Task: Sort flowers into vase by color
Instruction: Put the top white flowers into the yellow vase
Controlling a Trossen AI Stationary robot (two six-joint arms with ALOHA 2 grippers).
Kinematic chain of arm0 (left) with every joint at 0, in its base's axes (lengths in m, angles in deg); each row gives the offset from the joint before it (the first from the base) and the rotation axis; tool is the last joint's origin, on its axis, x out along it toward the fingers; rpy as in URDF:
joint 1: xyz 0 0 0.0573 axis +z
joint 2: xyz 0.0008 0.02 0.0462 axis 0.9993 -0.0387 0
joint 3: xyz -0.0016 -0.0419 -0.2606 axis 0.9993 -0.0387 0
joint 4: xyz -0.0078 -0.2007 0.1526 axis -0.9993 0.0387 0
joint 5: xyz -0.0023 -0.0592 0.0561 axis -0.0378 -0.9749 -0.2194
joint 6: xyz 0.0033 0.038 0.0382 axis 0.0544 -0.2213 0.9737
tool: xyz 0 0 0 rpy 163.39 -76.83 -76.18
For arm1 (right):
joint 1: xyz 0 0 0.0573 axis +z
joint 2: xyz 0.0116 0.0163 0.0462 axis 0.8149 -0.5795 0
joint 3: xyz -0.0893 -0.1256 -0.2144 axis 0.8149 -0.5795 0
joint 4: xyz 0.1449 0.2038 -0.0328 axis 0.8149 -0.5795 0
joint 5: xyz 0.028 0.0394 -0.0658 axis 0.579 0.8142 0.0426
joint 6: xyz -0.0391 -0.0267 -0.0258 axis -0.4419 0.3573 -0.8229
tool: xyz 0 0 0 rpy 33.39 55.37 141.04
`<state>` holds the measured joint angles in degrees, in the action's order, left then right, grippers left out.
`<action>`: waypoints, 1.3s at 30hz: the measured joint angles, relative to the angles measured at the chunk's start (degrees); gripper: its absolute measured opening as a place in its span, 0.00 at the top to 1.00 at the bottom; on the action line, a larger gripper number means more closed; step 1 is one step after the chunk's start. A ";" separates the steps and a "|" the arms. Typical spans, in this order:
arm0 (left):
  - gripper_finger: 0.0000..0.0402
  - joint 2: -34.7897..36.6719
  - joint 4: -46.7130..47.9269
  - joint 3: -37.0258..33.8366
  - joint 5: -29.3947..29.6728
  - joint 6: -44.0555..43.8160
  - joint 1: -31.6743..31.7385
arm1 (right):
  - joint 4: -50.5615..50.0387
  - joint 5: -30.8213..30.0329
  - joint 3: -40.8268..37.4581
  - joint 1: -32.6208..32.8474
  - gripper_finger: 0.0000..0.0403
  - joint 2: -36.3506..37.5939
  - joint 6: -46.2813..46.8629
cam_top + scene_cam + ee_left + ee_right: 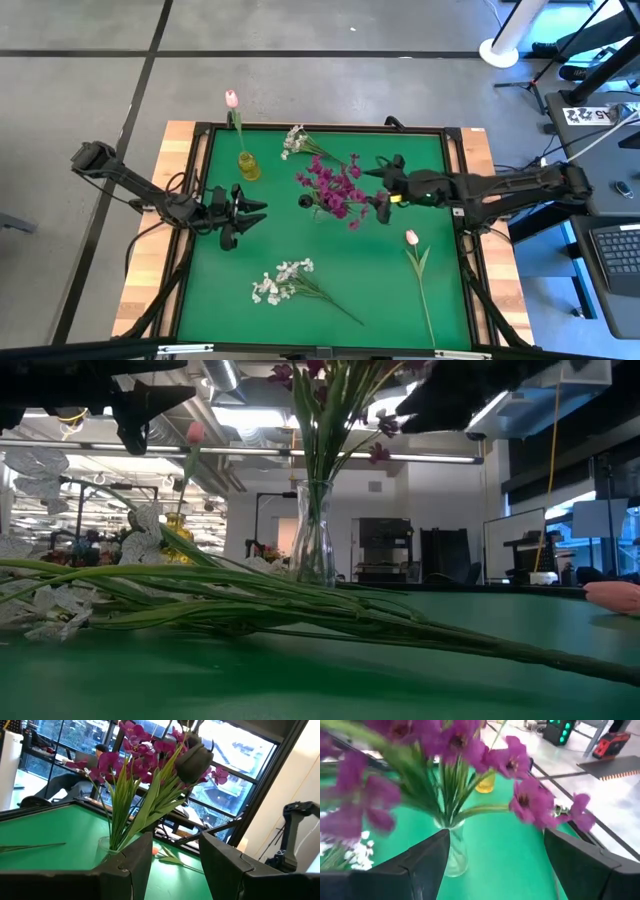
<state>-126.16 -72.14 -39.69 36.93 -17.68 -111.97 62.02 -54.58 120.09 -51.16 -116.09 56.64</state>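
Two vases are already in use on my green table: a clear glass vase at the middle holds the magenta sprays, and a small yellow vase toward the far left holds one pink tulip. Loose stems remain: a white cluster at the far edge, a second white cluster near the front, and a second tulip lying on the right side.

My left gripper hovers left of the glass vase, fingers spread and empty. My right gripper sits just right of the magenta blooms, also wide open with nothing between its fingers (the wrist view looks straight into the bouquet).

I judge the white cluster at the far edge is the next pick, and the right arm is clearly nearer. It lies toward the far side of the table from those jaws, stem ends nearest them, its long axis running from the stem ends leftward, slightly toward the far edge. I would turn the wrist so the fingers close across that stem.
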 joint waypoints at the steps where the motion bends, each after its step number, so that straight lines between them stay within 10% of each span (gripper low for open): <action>1: 0.61 0.00 -0.14 0.00 0.00 0.02 0.00 | 0.89 -0.01 -2.28 0.00 0.20 1.75 0.36; 16: 0.61 0.02 -1.60 -0.02 0.66 -0.24 0.07 | 25.84 -3.79 -27.02 -0.52 0.20 12.75 4.45; 25: 0.61 0.00 -1.81 -0.02 1.86 -0.22 0.15 | 28.61 -3.22 -26.95 -11.23 0.20 3.41 5.47; 39: 0.61 0.00 -4.09 -0.02 2.01 1.09 0.17 | 35.70 18.41 -15.11 -30.65 0.20 -22.26 7.57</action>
<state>-126.16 -76.22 -39.71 38.95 -16.59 -111.79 97.72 -36.17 104.98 -81.81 -138.35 64.21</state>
